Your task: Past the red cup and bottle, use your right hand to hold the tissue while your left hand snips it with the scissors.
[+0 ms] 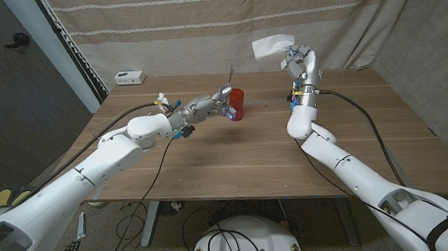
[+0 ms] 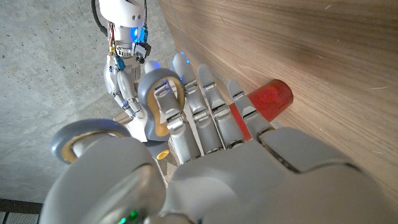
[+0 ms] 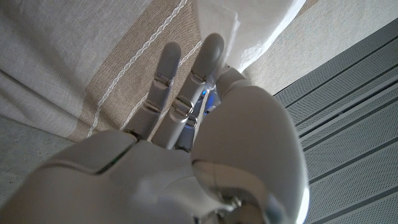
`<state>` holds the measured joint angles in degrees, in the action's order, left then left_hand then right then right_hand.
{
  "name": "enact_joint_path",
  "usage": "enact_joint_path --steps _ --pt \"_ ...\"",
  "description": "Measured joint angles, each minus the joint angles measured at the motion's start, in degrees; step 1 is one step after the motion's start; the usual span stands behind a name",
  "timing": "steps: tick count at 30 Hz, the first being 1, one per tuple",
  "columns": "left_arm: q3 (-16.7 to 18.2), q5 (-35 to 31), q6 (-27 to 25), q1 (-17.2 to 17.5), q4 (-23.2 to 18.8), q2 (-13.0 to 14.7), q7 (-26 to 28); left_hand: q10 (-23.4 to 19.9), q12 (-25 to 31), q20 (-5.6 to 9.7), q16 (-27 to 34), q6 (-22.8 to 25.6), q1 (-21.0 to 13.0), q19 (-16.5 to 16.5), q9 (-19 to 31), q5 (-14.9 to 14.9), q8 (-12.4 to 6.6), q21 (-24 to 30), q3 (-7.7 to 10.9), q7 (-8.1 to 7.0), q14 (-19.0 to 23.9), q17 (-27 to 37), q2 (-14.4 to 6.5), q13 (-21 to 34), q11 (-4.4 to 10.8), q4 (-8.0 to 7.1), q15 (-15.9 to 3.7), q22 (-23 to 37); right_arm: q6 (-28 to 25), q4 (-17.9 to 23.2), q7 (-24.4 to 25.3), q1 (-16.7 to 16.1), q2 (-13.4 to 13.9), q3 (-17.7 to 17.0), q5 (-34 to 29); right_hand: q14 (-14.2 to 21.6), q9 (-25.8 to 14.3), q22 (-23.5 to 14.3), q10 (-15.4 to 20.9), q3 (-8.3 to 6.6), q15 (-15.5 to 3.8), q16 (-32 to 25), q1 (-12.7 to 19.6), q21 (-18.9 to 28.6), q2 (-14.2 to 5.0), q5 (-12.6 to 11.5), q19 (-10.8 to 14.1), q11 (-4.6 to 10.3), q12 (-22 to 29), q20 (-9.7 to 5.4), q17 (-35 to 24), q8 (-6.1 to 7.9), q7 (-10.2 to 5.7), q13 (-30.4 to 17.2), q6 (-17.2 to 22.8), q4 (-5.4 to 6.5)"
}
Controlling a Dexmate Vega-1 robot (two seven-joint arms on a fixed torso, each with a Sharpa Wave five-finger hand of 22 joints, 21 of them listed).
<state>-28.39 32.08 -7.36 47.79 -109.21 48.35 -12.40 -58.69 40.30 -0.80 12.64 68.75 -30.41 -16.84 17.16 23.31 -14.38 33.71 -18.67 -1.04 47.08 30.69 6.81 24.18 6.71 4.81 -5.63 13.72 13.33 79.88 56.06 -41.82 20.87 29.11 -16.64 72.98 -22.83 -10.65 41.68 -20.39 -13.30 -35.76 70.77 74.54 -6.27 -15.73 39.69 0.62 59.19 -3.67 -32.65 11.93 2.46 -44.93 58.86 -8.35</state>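
My left hand (image 1: 217, 105) grips the grey-handled scissors (image 1: 228, 76) over the middle of the table, blades pointing up and away. In the left wrist view the handle loops (image 2: 159, 98) sit around my fingers (image 2: 211, 112). The red cup (image 1: 237, 104) (image 2: 271, 99) stands on the table, lower than that hand, on its far right side. My right hand (image 1: 301, 63) is raised above the table's far right part and holds a white tissue (image 1: 272, 45) (image 3: 244, 30), which hangs out to its left. A small blue object (image 1: 291, 100), too hidden to identify, shows behind the right forearm.
A small white box (image 1: 129, 77) sits at the table's far left corner. A striped curtain (image 1: 203, 27) hangs behind the table. A black cable (image 1: 378, 133) runs along my right arm over the wooden tabletop (image 1: 234, 163).
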Motion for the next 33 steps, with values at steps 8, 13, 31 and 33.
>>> enact_joint_path --steps 8,13,31,33 --pt "-1.2 -0.9 1.2 -1.7 1.7 -1.7 -1.1 -0.1 0.0 0.00 0.0 0.0 -0.2 0.0 0.0 0.0 -0.04 0.0 0.00 0.00 0.0 -0.1 -0.2 -0.3 -0.08 0.00 0.00 0.0 -0.2 0.1 0.0 0.3 0.3 0.2 -0.5 0.3 0.3 0.0 0.5 -0.52 -0.30 0.0 -0.2 0.0 0.24 -0.4 0.0 -0.11 0.0 0.00 0.0 0.00 0.00 0.3 0.0 -0.27" --pt "-1.9 -1.4 1.9 -2.8 2.8 -2.7 -1.8 -0.1 0.1 -0.01 0.0 0.0 -0.5 0.0 0.0 0.3 -0.12 0.0 0.18 0.00 0.0 -0.2 -0.5 -0.1 -0.09 -0.18 0.00 0.0 -0.3 0.2 0.3 0.3 0.5 0.3 -0.9 0.3 0.3 0.1 0.6 -0.92 -0.30 0.7 -0.2 0.0 0.25 -0.4 0.0 -0.03 0.0 0.00 0.3 0.00 0.00 0.2 0.0 -0.32" --pt "-4.3 -2.5 4.1 -5.8 7.0 -6.7 -3.7 0.0 0.2 -0.01 0.0 0.0 -0.5 0.0 -0.2 0.3 -0.21 0.0 0.18 0.00 0.0 -0.2 -0.5 -0.3 0.04 -0.18 0.00 0.0 -1.3 1.4 1.9 -0.3 0.7 0.2 -2.2 1.0 0.8 0.1 0.8 -1.30 -0.20 1.0 -0.7 0.5 0.70 -1.2 0.0 0.19 -0.3 0.00 -0.4 0.00 0.21 0.1 0.2 -0.58" --pt "-4.5 -2.5 4.2 -6.0 7.4 -7.1 -3.9 0.0 0.2 -0.01 0.0 0.0 -0.5 0.0 -0.1 0.3 -0.22 0.0 0.18 0.00 0.0 -0.2 -0.5 -0.3 0.04 -0.18 0.00 0.0 -1.5 1.5 2.0 -0.3 0.7 0.2 -2.3 1.3 0.8 0.1 0.8 -1.38 0.10 1.0 -0.7 0.5 0.70 -1.2 0.0 0.20 -0.3 0.00 -0.4 0.00 0.21 0.0 0.2 -0.50"
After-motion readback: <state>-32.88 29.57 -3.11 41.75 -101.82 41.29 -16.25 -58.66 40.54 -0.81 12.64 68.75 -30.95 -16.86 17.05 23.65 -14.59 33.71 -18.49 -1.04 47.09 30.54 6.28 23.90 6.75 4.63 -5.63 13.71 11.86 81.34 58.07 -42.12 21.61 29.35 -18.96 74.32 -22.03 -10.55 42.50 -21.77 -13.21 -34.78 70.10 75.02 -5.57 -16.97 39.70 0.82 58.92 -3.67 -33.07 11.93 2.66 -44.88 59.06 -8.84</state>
